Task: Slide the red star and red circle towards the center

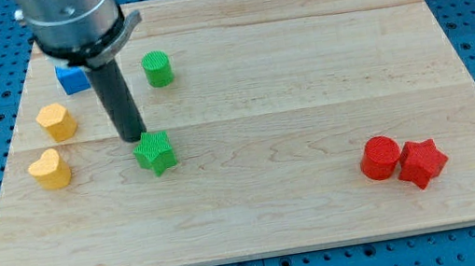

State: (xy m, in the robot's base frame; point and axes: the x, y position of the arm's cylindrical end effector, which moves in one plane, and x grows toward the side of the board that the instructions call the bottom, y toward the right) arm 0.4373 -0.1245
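The arm carries no jaws, so nothing is grasped; it ends in a dark rod. My tip (133, 137) rests on the wooden tabletop (304, 76) in the left half, just behind the green star (155, 152) and touching or nearly touching its far edge.

The red circle (379, 157) and the red star (422, 163) lie at the near right of the tabletop, touching each other, circle on the left, well apart from my tip.

The green cylinder (157, 68) stands far left of centre. The blue block (72, 78) is partly hidden behind the arm. The yellow hexagonal block (57, 121) and the yellow heart-shaped block (50, 169) sit near the left edge.
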